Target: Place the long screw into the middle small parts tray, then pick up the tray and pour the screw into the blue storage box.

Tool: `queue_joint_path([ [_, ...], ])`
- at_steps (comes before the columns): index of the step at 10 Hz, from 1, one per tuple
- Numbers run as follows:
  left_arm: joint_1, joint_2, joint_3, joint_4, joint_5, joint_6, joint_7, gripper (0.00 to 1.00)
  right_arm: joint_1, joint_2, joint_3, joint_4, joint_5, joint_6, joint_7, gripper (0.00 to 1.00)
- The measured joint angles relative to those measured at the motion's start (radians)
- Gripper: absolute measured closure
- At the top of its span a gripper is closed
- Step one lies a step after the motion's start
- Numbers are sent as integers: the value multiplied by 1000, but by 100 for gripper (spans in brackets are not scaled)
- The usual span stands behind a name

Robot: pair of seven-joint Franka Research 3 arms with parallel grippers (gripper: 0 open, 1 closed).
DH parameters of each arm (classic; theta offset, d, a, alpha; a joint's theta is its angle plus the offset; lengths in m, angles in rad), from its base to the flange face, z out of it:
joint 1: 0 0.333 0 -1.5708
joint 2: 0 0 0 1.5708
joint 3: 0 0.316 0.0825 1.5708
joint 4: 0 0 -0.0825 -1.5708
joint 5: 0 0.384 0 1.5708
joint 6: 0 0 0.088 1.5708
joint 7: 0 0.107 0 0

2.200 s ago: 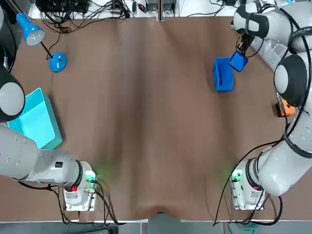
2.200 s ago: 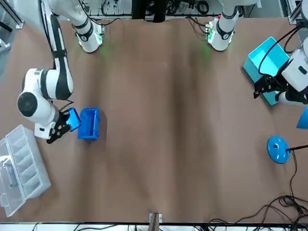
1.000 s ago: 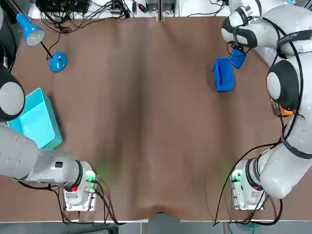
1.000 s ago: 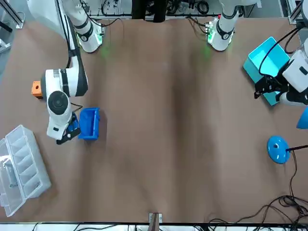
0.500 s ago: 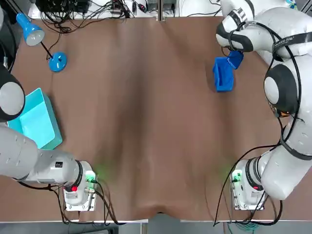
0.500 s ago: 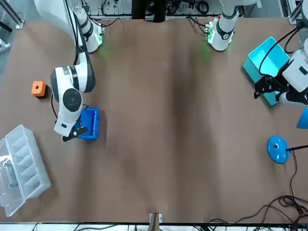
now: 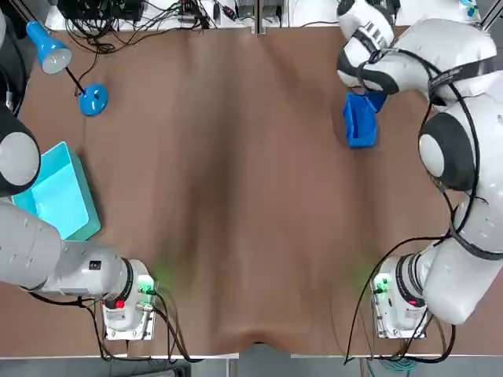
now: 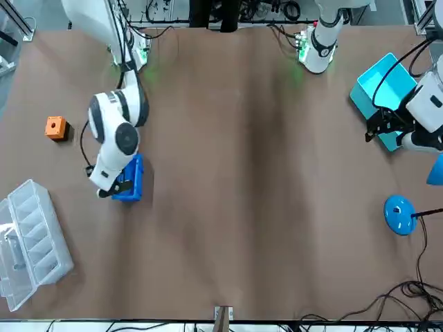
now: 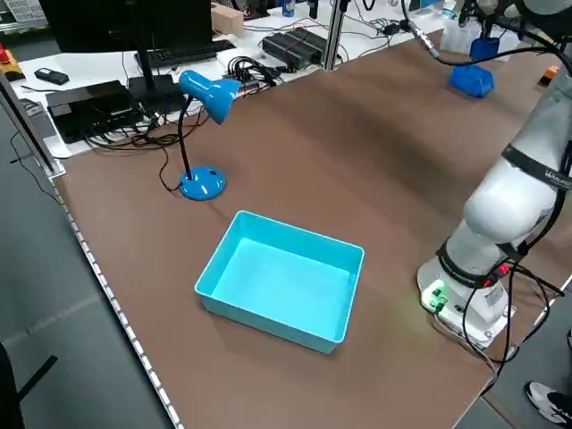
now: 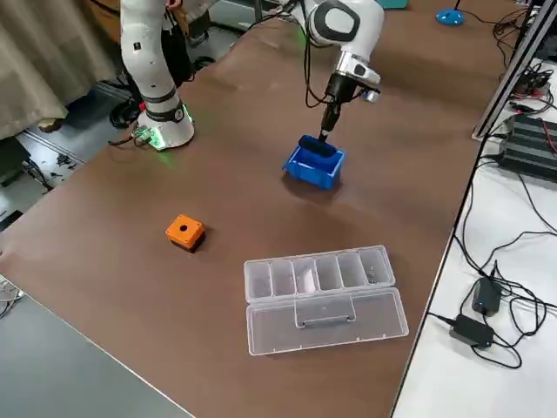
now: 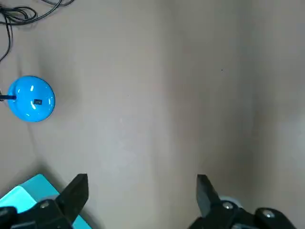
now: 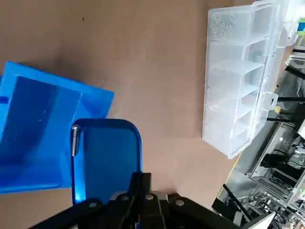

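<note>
Right gripper (image 12: pixel 139 180) is pinching the small parts tray (image 12: pixel 109 157) tilted above the blue storage box (image 12: pixel 33 119) (pouring step); long screw (image 12: pixel 75 140) is seemingly needing more tilt.

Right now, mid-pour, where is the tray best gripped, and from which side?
By the rim at the end away from the screw, coming from outside that end, as the right gripper does. The tray is shallow and thin-rimmed, and the screw lies along the edge beside the box, best left free for pouring. The left gripper idles open by the teal bin.
</note>
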Motion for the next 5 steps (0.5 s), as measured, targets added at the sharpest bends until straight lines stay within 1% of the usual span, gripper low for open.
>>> queue_joint_path([
  [3, 0, 0, 0, 0, 0, 0, 0, 0, 22, 25, 0, 0, -84, -16, 94, 98],
  [5, 0, 0, 0, 0, 0, 0, 0, 0, 56, 44, 1, 0, -118, -54, 177, 98],
])
